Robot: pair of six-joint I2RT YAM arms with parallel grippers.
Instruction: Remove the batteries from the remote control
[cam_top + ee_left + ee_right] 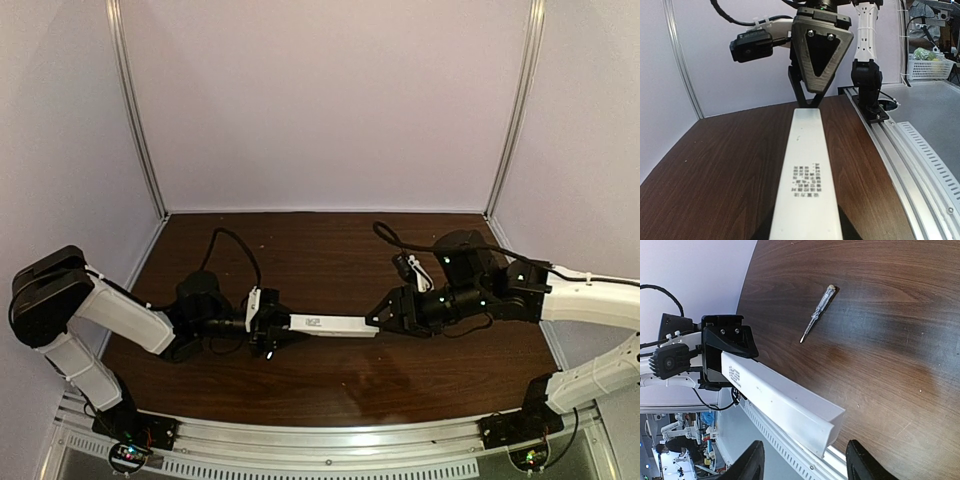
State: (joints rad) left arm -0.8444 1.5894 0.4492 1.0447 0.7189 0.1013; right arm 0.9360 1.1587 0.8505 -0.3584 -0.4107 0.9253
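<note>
Our left gripper (280,326) clamps the remote control (335,324) above the desk (330,260), its far end inside the wide-open right gripper (806,445); we judge opening is in hand, needing the right to close squarely.

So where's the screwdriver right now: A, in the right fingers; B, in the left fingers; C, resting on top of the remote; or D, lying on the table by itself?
D: the screwdriver lies flat on the table, well apart from the remote control.
</note>
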